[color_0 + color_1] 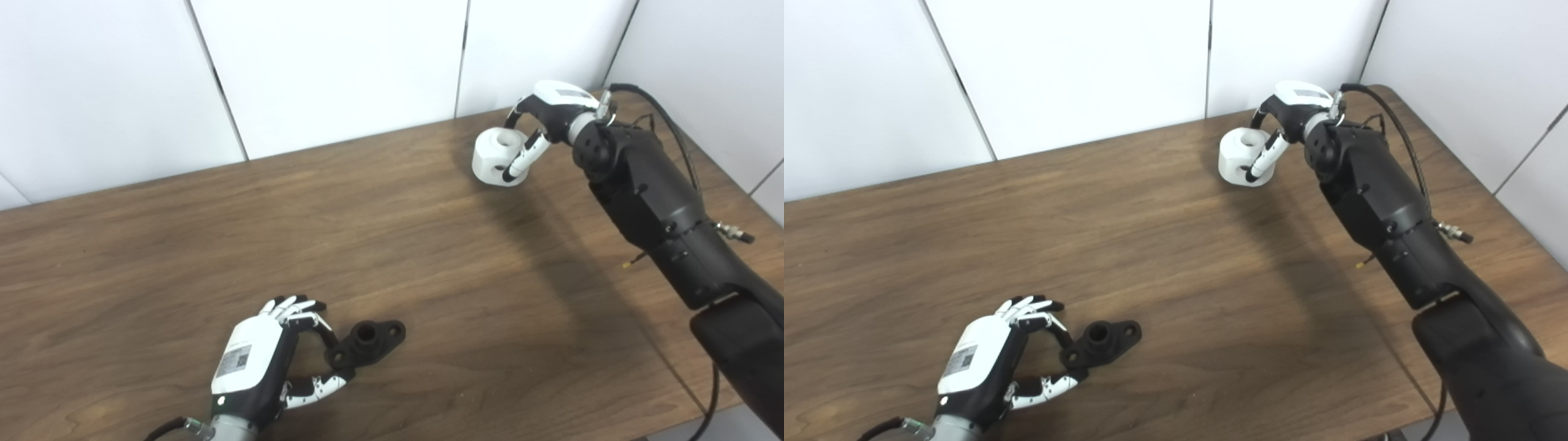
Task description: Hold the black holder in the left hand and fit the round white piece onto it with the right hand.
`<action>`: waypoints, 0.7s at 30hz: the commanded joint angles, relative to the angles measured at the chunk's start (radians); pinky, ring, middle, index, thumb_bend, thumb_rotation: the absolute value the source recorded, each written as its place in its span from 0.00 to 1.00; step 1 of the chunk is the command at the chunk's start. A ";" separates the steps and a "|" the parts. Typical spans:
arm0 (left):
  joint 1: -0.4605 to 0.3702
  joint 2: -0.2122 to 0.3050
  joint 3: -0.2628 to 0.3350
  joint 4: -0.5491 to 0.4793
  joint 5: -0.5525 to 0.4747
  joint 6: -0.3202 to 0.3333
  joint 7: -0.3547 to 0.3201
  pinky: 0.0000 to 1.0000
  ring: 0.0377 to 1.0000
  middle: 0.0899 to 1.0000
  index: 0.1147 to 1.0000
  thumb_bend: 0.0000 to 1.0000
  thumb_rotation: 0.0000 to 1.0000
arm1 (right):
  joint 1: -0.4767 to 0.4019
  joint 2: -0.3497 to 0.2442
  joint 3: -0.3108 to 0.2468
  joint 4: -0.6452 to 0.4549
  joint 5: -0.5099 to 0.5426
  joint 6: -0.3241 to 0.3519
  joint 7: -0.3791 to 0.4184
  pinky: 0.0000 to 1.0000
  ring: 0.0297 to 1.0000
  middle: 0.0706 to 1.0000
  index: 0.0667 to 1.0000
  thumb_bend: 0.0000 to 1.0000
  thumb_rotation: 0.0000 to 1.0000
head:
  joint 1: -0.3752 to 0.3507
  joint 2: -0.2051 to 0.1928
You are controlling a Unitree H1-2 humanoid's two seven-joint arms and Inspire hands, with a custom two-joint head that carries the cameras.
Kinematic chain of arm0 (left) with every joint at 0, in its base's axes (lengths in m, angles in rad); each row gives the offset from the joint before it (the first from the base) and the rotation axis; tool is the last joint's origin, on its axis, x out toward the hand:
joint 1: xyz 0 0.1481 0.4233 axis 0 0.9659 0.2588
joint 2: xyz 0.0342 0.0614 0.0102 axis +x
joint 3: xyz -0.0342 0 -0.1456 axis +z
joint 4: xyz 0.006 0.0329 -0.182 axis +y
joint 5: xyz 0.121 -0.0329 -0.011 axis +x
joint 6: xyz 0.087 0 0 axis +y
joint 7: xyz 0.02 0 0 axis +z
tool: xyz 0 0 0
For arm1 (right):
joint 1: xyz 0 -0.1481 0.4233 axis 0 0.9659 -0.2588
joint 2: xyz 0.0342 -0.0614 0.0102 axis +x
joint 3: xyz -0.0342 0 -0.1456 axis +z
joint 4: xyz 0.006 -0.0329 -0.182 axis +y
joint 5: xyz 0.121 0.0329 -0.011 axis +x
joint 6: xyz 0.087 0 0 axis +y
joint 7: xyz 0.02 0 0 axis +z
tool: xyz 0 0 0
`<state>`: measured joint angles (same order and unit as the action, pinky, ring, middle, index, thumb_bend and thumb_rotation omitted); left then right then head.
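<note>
1. Nearest, the left hand (pixel 257 367) sits low on the table (pixel 184 245) with fingers and thumb curled around one end of the black holder (pixel 366 343). They touch or nearly touch that end, but the holder lies flat on the wood — I cannot tell if the grip has truly closed. If it has not, lifting now could let the holder pivot or slide away.
2. The holder's round socket faces up and its far ear sticks out clear of the fingers. Held by one end only, it would likely twist under any downward push — a fuller grasp seems safer.
3. Between the two hands lies a wide stretch of bare wood, so the pieces are well apart; a long carry gives time for slip.
4. Farthest, the right hand (pixel 539 122) has fingers open around the round white piece (pixel 499 156), near the table's back edge. The thumb crosses its front face, and could block the seating.
</note>
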<state>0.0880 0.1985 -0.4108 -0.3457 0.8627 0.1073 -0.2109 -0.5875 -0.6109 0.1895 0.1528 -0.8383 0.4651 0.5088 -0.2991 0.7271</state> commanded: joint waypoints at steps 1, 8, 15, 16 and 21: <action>0.008 -0.001 -0.012 -0.013 0.007 0.001 -0.025 0.96 0.88 0.80 0.42 0.52 0.06 | -0.046 -0.022 -0.008 -0.015 -0.003 0.002 -0.028 0.85 0.99 0.93 0.67 0.97 0.26 | 0.000 0.003; 0.008 -0.005 -0.014 -0.016 0.013 0.006 -0.029 0.96 0.89 0.79 0.42 0.52 0.06 | -0.047 -0.020 -0.004 -0.011 0.006 -0.009 -0.037 0.84 0.98 0.92 0.64 0.95 0.26 | 0.003 0.007; 0.005 -0.009 -0.018 -0.014 0.014 0.001 -0.027 0.96 0.88 0.79 0.42 0.52 0.06 | -0.034 -0.019 -0.012 -0.003 0.021 -0.051 -0.128 0.80 0.94 0.88 0.57 0.94 0.24 | 0.006 0.008; 0.005 -0.009 -0.018 -0.014 0.013 0.000 -0.026 0.96 0.88 0.79 0.42 0.52 0.06 | -0.033 -0.019 -0.013 -0.001 0.024 -0.055 -0.140 0.79 0.94 0.87 0.55 0.93 0.24 | 0.006 0.008; 0.006 -0.014 -0.018 -0.018 0.018 0.010 -0.034 0.97 0.89 0.79 0.42 0.52 0.06 | -0.026 -0.020 -0.012 0.004 0.035 -0.070 -0.182 0.81 0.93 0.86 0.48 0.68 0.18 | 0.009 0.009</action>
<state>0.0891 0.1862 -0.4149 -0.3498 0.8707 0.1137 -0.2169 -0.5806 -0.6085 0.1923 0.1750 -0.8015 0.4185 0.3669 -0.2899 0.7363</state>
